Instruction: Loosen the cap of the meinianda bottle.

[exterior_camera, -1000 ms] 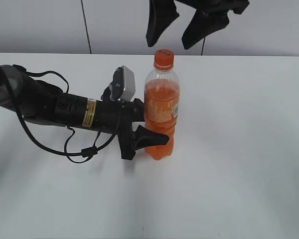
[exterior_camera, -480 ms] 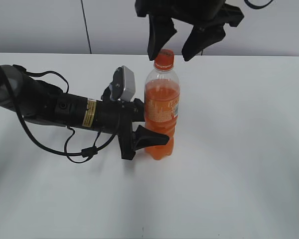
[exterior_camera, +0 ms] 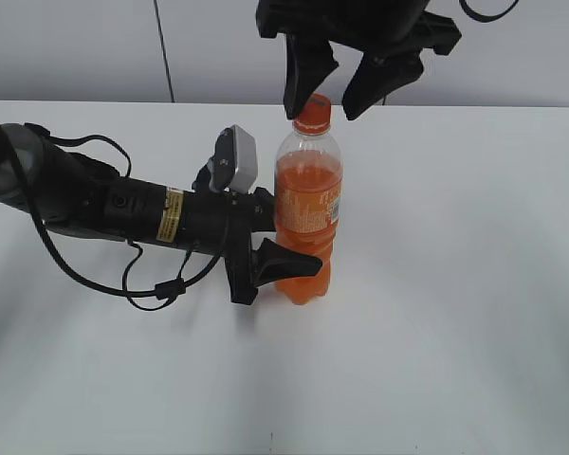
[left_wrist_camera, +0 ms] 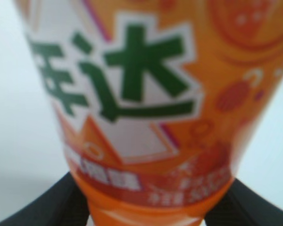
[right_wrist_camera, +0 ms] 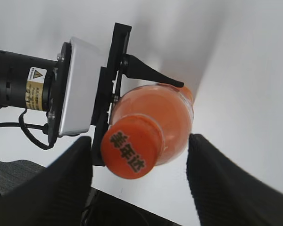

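Observation:
The meinianda bottle (exterior_camera: 306, 218) stands upright mid-table, full of orange drink. Its orange cap (exterior_camera: 313, 115) carries dark lettering on top in the right wrist view (right_wrist_camera: 130, 150). My left gripper (exterior_camera: 294, 237) reaches in from the left and is shut on the bottle's lower body. In the left wrist view the label (left_wrist_camera: 141, 94) fills the picture, with a black finger (left_wrist_camera: 42, 207) against each side. My right gripper (exterior_camera: 322, 104) hangs over the cap, open. One finger (right_wrist_camera: 66, 183) stands left of the cap and the other right of it, with gaps to both.
The left arm (exterior_camera: 104, 204) lies across the left half of the white table (exterior_camera: 455, 284), its cable looping below it. The grey camera block (exterior_camera: 237, 159) sits close to the bottle's shoulder. A grey wall closes the back.
My right gripper has come down from above the bottle, and its fingers now flank the cap. Its jaws stand slightly narrower. The left gripper and the bottle have not moved.

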{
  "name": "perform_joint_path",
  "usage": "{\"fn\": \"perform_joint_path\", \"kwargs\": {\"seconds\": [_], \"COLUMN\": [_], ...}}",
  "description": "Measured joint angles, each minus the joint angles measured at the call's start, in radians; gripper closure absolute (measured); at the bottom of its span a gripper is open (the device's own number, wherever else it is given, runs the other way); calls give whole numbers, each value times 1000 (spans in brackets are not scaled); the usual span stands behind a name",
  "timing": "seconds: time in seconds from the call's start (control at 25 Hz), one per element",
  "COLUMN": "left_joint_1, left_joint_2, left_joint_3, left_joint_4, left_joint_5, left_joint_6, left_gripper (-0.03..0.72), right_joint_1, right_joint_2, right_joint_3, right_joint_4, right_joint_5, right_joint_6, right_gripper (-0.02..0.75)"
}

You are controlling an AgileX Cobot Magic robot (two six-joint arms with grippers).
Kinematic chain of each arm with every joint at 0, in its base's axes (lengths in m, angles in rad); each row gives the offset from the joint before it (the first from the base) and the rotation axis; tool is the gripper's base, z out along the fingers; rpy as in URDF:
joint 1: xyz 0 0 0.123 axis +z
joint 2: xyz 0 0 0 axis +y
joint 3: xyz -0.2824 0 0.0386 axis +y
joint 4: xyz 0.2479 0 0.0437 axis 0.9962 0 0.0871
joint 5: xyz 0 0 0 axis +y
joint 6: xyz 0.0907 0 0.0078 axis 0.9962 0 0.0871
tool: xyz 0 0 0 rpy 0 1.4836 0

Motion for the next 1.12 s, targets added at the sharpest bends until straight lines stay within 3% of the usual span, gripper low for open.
{"fn": "perform_joint_path", "kwargs": {"seconds": [0.24,1.12], "left_joint_1": [0,0], "left_joint_2": [0,0], "left_joint_3": [0,0], "left_joint_4": [0,1], "left_joint_5": [0,0], "left_joint_6": [0,0], "left_gripper": [279,279], "right_joint_1": [0,0], "right_joint_2": [0,20], "right_joint_3": [0,0], "right_joint_4": [0,37], "right_joint_5": [0,0], "right_joint_6": [-19,-80], "right_gripper": [353,361]}}
